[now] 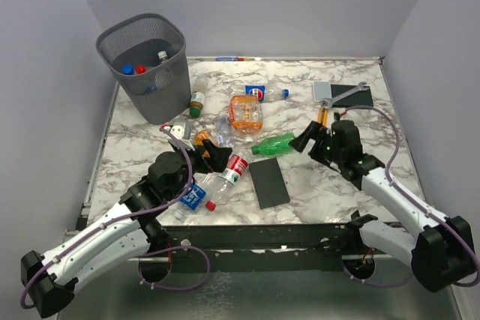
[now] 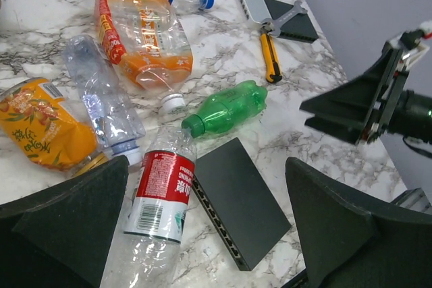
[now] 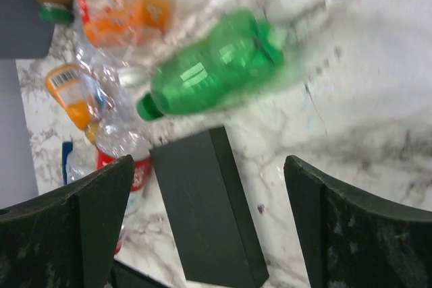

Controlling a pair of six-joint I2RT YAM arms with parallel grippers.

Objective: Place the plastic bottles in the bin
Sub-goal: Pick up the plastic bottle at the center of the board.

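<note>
The dark grey mesh bin (image 1: 177, 80) stands at the back left with a few bottles inside. Several plastic bottles lie mid-table: a green one (image 1: 274, 143) (image 2: 226, 109) (image 3: 212, 72), a clear red-labelled one (image 1: 232, 168) (image 2: 158, 200), a big orange one (image 1: 246, 112) (image 2: 142, 35), and a blue-capped one (image 1: 266, 93). My left gripper (image 1: 214, 154) (image 2: 206, 234) is open and empty just above the red-labelled bottle. My right gripper (image 1: 309, 140) (image 3: 209, 227) is open and empty, right of the green bottle.
A flat black slab (image 1: 269, 183) (image 2: 239, 200) (image 3: 206, 227) lies at the front, beside the red-labelled bottle. A wrench (image 1: 346, 96), an orange-handled utility knife (image 1: 322, 116), a grey box (image 1: 322, 89) and another black slab sit at the back right. A thin blue-and-red tool lies near the bin.
</note>
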